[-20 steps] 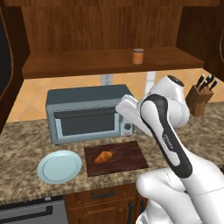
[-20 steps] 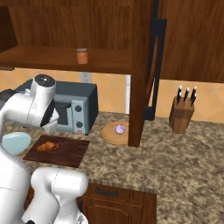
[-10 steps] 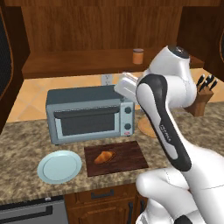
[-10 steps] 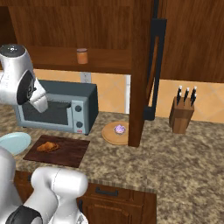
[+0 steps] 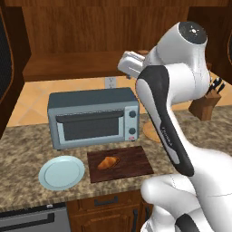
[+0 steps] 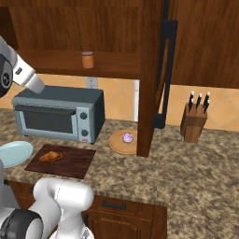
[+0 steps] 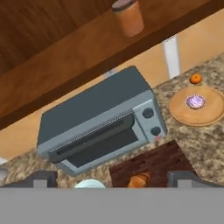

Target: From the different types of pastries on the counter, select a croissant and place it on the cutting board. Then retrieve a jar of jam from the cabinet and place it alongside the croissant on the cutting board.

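Jar [image 6: 87,59]: on cabinet shelf, 12 o'clock above oven [image 6: 58,113]; upright, untouched.
Croissant [image 5: 108,162]: already on board [image 5: 131,161].
Fingers [image 7: 43,179]: spread wide, nothing held.
Risk: clumsy reach tips jar or clips shelf edge.

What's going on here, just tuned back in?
The croissant already lies on the cutting board, in front of the toaster oven. The jam jar is on the open cabinet shelf, not yet picked up. The arm is raised near shelf height, and its pincer is open and empty, with the jar ahead in the hand view. A cupcake sits on a round wooden plate to the right of the oven.
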